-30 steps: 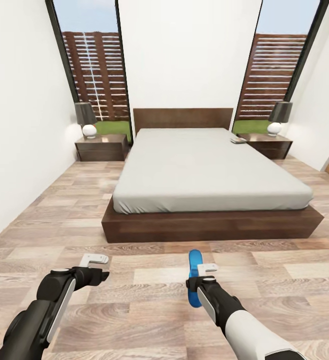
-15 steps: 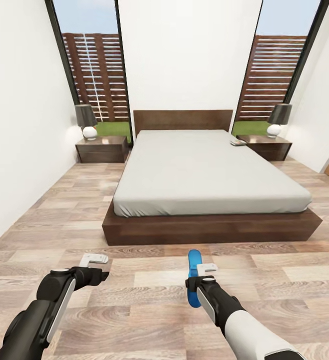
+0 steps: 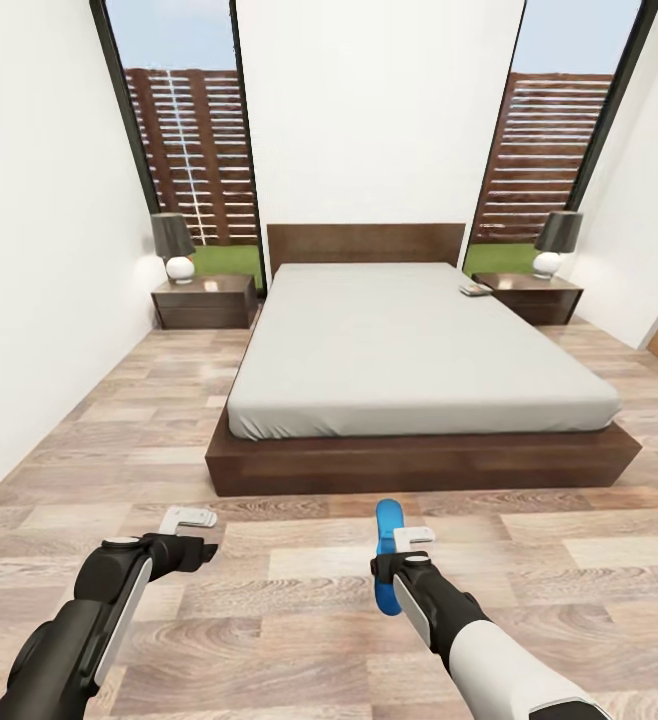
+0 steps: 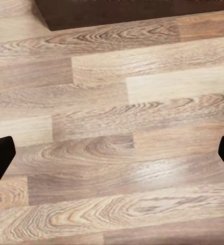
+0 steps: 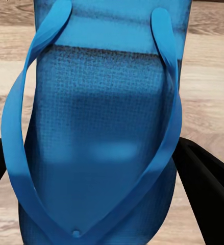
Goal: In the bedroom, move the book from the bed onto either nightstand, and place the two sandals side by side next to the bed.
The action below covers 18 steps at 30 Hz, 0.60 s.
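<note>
The left claw (image 3: 191,535) is held spread and empty over the floor (image 3: 299,600). A blue sandal (image 3: 387,555) is pinched upright in the right claw (image 3: 401,560), presumably for carrying bedward. The book (image 3: 475,289) is seen at the bed (image 3: 409,340)'s far right edge, beside the right nightstand (image 3: 529,297).

No lettering, label, brand mark or number can be read anywhere in these views. The book (image 3: 475,289) lying on the bed (image 3: 409,340) is too small and far off for any title to be made out, and the blue sandal (image 5: 96,138) bears only a woven texture, no print.
</note>
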Motion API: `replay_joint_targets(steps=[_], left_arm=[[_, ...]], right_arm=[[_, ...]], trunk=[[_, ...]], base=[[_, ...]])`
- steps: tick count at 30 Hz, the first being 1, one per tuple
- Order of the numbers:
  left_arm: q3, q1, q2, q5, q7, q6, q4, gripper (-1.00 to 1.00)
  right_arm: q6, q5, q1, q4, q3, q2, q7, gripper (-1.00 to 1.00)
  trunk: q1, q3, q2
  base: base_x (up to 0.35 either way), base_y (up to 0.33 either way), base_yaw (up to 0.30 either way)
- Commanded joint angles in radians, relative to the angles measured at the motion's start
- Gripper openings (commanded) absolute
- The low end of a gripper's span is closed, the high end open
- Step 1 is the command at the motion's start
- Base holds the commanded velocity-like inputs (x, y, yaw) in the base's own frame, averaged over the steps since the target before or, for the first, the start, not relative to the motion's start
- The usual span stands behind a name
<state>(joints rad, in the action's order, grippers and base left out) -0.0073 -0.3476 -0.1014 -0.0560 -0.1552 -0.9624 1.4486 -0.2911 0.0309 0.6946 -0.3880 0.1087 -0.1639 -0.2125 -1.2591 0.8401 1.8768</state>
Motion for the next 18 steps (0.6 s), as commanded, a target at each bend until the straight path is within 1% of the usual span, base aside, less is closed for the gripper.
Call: replay_joint_targets(steps=[1,18], left_arm=[[-0.001,-0.001,-0.001,-0.007,-0.006,-0.004,0.001,1.0],[0.001,-0.001,-0.001,-0.009,-0.006,-0.003,0.0,1.0]], right_arm=[[-0.007,0.005,0.0,-0.002,0.008,0.0,-0.007,-1.0],[-0.005,0.004,0.0,-0.002,0.008,0.001,-0.007,-1.0]], trunk=[[0.004,-0.002,-0.007],[0.069,-0.056,-0.126]], base=[[0.0,0.0,0.0],[0.0,0.0,0.0]])
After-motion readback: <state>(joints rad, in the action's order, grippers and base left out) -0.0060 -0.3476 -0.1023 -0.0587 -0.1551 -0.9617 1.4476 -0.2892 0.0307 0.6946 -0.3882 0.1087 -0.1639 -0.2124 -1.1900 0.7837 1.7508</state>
